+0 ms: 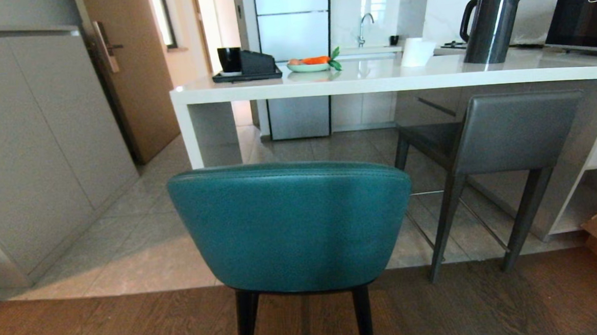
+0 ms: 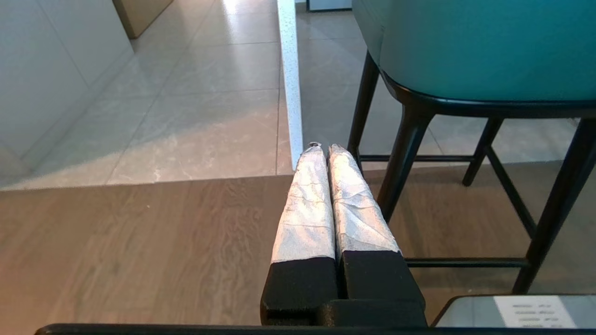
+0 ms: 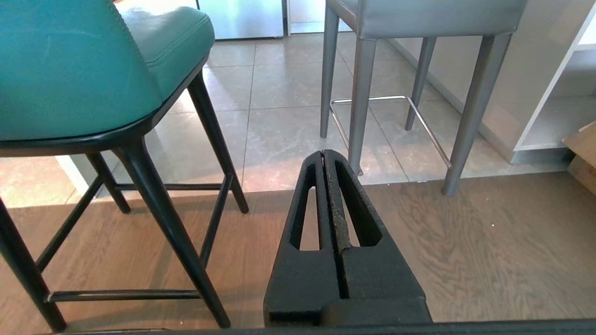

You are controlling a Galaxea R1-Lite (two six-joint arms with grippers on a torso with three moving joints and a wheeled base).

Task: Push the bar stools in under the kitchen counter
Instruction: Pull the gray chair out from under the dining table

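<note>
With both grippers, left [image 2: 324,148] and right [image 3: 324,154], pressed shut low at its flanks, the teal round-backed leather stool [image 1: 291,224] stands dead ahead, short of the glossy off-white stone counter [image 1: 375,79].

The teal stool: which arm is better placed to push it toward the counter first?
Neither clearly. The teal stool stands centred; left pincer and right pincer hang shut, low, flanking its legs.

Teal stool [image 1: 291,224] on black legs, dark grey stool [image 1: 501,131], glossy off-white counter [image 1: 375,79], brown wood-grain floor [image 1: 107,325]
</note>
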